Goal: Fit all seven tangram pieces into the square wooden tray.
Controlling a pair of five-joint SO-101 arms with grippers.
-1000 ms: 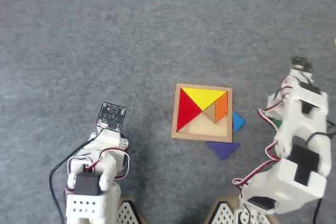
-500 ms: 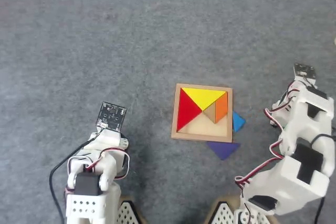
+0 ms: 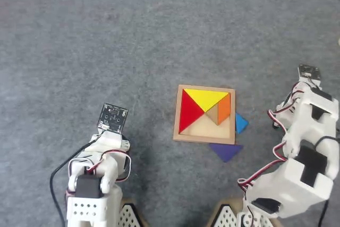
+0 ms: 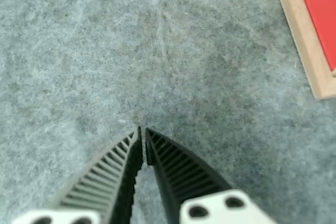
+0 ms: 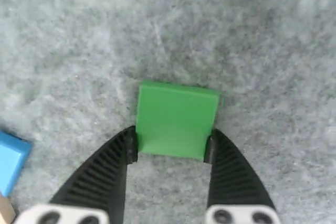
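Note:
The square wooden tray (image 3: 187, 134) lies mid-table and holds a yellow triangle (image 3: 204, 98), a red triangle (image 3: 190, 114), an orange piece (image 3: 224, 109) and a small tan triangle (image 3: 213, 114). A blue piece (image 3: 241, 123) lies against the tray's right side, and a purple triangle (image 3: 226, 151) lies just in front of it. In the right wrist view my right gripper (image 5: 170, 137) has its fingers pressed on both sides of a green square (image 5: 177, 116) lying on the carpet. My left gripper (image 4: 142, 132) is shut and empty over bare carpet, left of the tray's edge (image 4: 307, 56).
Grey carpet covers the whole table. The right arm (image 3: 311, 131) stands right of the tray, and the left arm (image 3: 101, 174) is at the front left. The blue piece (image 5: 10, 161) lies a short way from the green square. The back half is bare carpet.
The right arm shifted slightly to the right and lower, covering the green sliver seen beside it before. The left arm and the pieces in the tray have not moved.

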